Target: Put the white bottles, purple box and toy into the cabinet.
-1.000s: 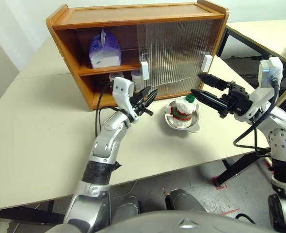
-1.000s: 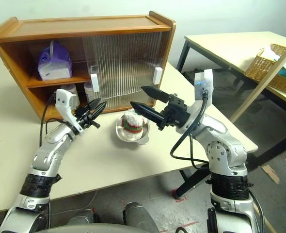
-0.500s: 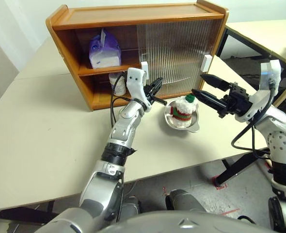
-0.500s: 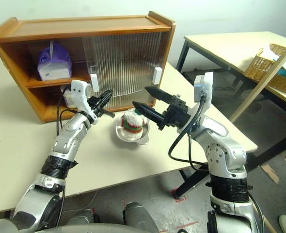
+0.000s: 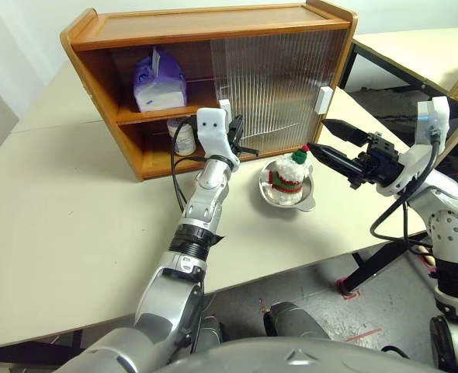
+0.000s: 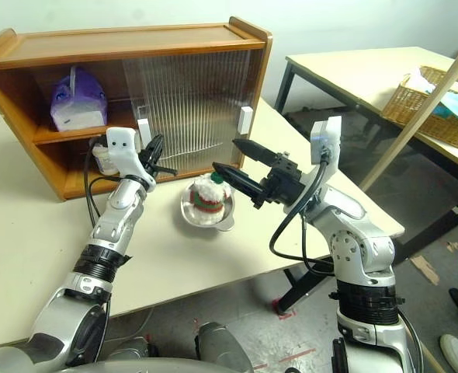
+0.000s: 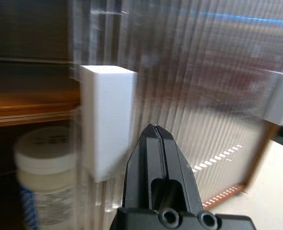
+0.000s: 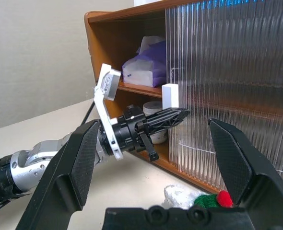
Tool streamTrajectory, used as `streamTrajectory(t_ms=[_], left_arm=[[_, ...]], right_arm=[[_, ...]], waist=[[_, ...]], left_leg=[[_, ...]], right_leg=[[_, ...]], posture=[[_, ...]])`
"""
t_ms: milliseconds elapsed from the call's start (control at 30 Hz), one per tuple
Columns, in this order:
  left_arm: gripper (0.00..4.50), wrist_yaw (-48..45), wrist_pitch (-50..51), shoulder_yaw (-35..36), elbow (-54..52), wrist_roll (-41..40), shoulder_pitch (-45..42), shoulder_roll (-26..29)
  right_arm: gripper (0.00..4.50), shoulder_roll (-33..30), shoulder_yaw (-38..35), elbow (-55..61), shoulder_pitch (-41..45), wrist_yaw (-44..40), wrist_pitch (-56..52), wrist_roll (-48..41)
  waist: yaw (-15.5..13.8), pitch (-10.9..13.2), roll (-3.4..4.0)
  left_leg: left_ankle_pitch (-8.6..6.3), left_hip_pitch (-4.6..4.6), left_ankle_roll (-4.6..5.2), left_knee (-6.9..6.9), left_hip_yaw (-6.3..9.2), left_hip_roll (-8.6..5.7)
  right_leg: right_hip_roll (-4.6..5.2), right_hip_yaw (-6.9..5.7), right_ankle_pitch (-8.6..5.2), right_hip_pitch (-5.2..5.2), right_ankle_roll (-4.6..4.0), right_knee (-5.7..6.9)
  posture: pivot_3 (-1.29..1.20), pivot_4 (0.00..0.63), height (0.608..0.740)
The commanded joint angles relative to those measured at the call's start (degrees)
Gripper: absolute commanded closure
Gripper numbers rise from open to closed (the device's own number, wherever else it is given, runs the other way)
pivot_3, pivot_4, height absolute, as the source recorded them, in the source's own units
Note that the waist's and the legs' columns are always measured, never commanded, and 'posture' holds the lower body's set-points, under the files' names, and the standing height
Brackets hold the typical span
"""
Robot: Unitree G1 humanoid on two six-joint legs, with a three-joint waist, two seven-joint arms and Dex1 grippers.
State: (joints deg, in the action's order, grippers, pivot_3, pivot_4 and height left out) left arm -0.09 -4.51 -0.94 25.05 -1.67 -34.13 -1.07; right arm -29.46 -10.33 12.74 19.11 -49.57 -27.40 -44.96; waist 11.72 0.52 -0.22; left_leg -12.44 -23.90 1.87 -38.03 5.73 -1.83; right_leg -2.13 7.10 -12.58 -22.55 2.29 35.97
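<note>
Covering only the cabinet's right half, ribbed doors [image 5: 272,93] face the closed left claw [image 5: 234,138]; right claw [image 5: 322,140] gapes.

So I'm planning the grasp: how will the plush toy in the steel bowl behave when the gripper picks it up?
The toy looks fluffy, so it will probably squash between the fingers rather than slip. It seems light for its size. It sits loose in the steel bowl, which may slide or tip if nudged.
</note>
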Motion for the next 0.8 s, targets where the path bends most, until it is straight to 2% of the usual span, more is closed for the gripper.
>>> streamTrajectory(t_ms=[33,367,800], left_arm=[[4.47,3.54,-1.04,1.74,-0.29,1.10,1.06,0.00],[4.47,8.11,-0.12,4.01,-7.06,2.37,4.15,1.66],[4.47,10.69,4.53,8.42,-15.95,1.84,10.09,3.55]], right_arm=[[0.00,-0.24,-0.24,0.14,0.05,-0.11,-0.35,-0.11],[0.00,0.07,0.18,-0.33,0.28,-0.23,-0.45,-0.13],[0.00,2.42,1.46,-3.17,1.20,0.57,4.40,5.05]], waist=[[0.24,0.00,0.00],[1.51,0.01,-0.01],[0.95,0.01,-0.01]], left_leg=[[0.00,0.00,0.00,0.00,-0.02,0.00],[-0.01,0.07,-0.01,-0.02,-0.11,0.00],[-0.16,0.11,-0.26,-0.02,-0.04,0.02]], right_leg=[[0.00,0.01,0.00,0.00,0.01,0.00],[-0.08,0.01,0.02,0.01,0.04,0.01],[-0.05,0.07,0.03,0.03,0.00,0.02]], posture=[[-0.26,0.000,0.740],[-0.24,0.002,0.740],[-0.21,0.008,0.740]])
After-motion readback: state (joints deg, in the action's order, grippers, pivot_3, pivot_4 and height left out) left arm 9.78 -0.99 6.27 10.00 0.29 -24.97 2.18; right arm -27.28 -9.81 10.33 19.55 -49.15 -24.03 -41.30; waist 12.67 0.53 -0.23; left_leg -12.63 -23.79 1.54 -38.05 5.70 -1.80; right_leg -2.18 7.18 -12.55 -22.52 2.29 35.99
